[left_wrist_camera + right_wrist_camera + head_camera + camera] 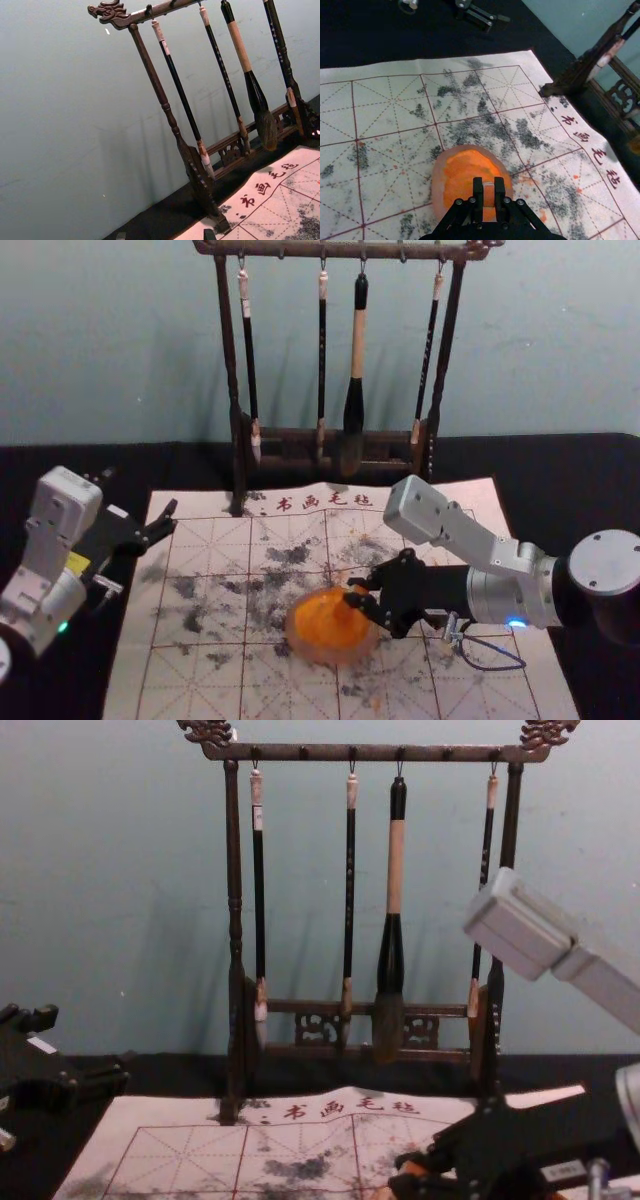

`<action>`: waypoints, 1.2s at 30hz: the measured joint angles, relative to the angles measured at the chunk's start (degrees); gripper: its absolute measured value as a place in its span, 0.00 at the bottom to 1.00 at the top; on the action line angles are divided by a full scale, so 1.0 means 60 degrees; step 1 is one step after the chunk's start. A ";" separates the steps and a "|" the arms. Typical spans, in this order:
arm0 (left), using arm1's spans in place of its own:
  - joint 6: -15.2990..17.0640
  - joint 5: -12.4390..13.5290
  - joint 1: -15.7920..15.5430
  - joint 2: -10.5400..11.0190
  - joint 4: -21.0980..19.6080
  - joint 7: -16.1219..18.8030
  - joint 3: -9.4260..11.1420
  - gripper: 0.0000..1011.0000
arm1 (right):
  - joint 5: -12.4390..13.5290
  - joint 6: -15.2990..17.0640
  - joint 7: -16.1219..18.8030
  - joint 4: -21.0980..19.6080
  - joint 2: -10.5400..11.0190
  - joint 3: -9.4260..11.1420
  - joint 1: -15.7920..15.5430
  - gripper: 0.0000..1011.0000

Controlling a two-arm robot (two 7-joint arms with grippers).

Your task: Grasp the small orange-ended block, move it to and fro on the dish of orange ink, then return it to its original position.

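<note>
With twelve o'clock at the far side and the dish of orange ink as the hub, the right gripper reaches in from about three o'clock, its fingertips above the ink. It is closed on the small block, which sits pinched between the two pads, over the orange ink. Its lower end seems to be at or very near the ink, though contact is hard to judge from these angles.

The dish rests on a gridded white mat with dark smudges around it and red characters along the mat's twelve o'clock edge. Beyond, at twelve, stands a dark wooden rack with four brushes hanging from it.

The left gripper is parked at about ten o'clock from the dish, by the mat's edge, its fingers spread apart and holding nothing
</note>
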 joint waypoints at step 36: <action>0.0000 0.0000 -0.0001 0.0000 0.0001 0.0000 0.0000 0.99 | 0.0989 0.0582 -0.0587 -0.1855 0.1225 0.1401 -0.1068 0.10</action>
